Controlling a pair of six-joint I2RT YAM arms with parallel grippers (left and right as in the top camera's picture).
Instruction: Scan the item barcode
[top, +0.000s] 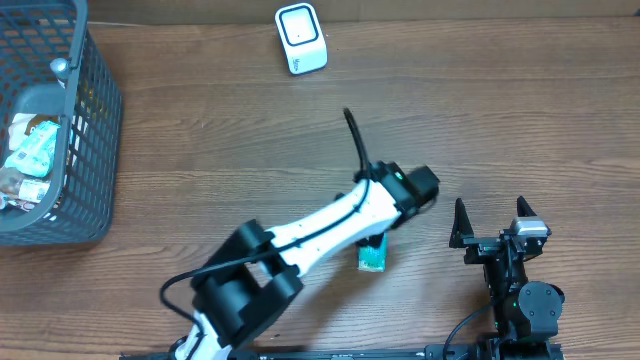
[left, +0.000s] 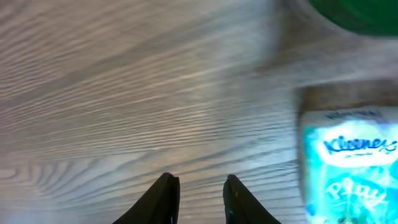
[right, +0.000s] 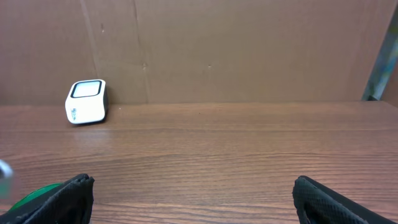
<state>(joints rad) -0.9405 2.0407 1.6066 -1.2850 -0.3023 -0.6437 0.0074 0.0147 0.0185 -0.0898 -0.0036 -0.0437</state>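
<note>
The item is a small teal Kleenex tissue pack, lying flat on the wooden table and partly under my left arm. In the left wrist view the pack sits at the right edge, label up, no barcode showing. My left gripper hovers over bare wood to the pack's left, its jaws a little apart with nothing between them. The white barcode scanner stands at the table's far edge, also seen as the scanner far left in the right wrist view. My right gripper stands wide open and empty at the front right.
A dark plastic basket with several packaged goods stands at the left edge. A brown cardboard wall closes off the table's far side. My left arm stretches diagonally across the middle.
</note>
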